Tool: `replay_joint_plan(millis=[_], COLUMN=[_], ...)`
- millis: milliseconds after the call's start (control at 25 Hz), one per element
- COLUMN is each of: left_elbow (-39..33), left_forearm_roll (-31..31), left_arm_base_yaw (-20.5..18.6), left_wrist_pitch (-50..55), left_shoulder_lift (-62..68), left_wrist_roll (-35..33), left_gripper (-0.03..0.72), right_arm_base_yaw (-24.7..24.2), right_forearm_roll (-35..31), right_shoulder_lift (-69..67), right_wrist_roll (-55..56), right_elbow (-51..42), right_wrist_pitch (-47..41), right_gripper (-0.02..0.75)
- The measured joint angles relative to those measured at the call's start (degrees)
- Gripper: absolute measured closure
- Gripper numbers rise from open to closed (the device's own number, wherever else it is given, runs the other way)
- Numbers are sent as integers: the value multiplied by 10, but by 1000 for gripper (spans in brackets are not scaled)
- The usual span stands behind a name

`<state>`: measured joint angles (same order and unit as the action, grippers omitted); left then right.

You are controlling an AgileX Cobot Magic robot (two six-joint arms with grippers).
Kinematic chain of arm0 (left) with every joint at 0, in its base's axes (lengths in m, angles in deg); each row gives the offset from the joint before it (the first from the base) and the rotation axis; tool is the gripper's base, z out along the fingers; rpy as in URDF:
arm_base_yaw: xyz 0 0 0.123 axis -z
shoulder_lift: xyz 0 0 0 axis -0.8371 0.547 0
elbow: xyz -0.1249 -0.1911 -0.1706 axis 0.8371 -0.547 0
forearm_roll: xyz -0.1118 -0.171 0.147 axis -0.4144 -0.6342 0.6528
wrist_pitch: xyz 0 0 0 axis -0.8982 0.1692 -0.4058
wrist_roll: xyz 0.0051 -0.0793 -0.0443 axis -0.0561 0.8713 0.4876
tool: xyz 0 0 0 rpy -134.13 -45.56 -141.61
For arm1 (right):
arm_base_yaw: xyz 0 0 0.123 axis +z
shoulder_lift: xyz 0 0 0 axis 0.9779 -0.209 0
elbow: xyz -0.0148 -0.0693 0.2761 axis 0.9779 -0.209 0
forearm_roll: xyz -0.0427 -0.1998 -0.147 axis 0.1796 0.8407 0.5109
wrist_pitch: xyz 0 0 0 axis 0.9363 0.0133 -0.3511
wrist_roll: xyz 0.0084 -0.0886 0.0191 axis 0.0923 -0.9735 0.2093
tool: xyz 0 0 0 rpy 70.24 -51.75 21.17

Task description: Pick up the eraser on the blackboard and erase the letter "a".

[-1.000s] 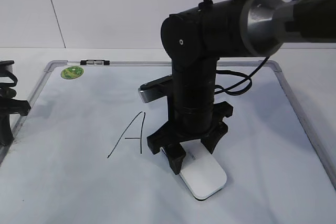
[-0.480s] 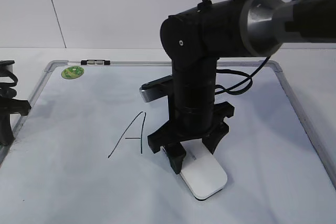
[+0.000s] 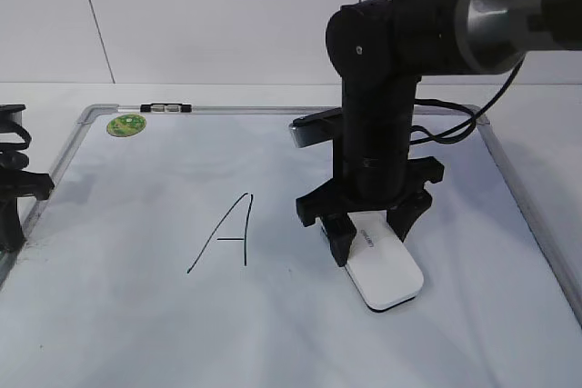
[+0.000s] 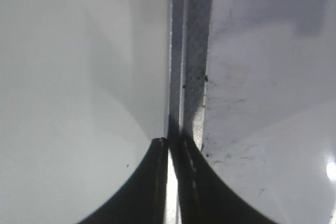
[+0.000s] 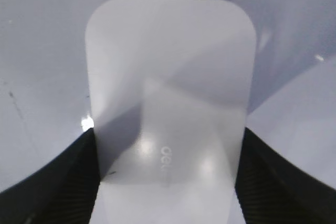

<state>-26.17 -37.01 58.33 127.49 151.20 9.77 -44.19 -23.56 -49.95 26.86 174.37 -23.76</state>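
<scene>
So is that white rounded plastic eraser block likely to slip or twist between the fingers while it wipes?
The white rounded plastic eraser block looks rigid and probably light. Its glossy shell may be slippery. The right gripper has ribbed fingers on both long sides, so twisting seems unlikely. Its flat, low shape on the white dry-erase board suggests little tipping.

Right gripper (image 3: 368, 238) clamped on the white eraser (image 3: 386, 270), flat on the blackboard (image 3: 136, 315), right of a black capital "A" (image 3: 227, 232). Green sticker (image 3: 125, 124) at far left corner. Left gripper (image 3: 11, 197) parked by left frame.
</scene>
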Motion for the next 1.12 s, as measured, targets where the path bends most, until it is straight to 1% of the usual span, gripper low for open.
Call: replay_joint_plan(millis=[120,280,440,640,1120], left_elbow=[0,0,0,0,0], left_forearm_roll=[0,0,0,0,0], left_arm_base_yaw=[0,0,0,0,0], left_wrist_pitch=[0,0,0,0,0], left_shoulder_lift=[0,0,0,0,0], left_wrist_roll=[0,0,0,0,0], left_gripper=[671,671,671,670,665], right_arm_base_yaw=[-6,-1,21,53,86], right_forearm_roll=[7,0,8,-5,-27], right_shoulder_lift=[-2,-4,-5,-7,-9], right_wrist_roll=[3,-2,-7,-16,-22], right_elbow=[6,11,14,14,14], right_wrist_pitch=[-1,-4,-4,-2,-1], right_gripper=[176,176,176,176,176])
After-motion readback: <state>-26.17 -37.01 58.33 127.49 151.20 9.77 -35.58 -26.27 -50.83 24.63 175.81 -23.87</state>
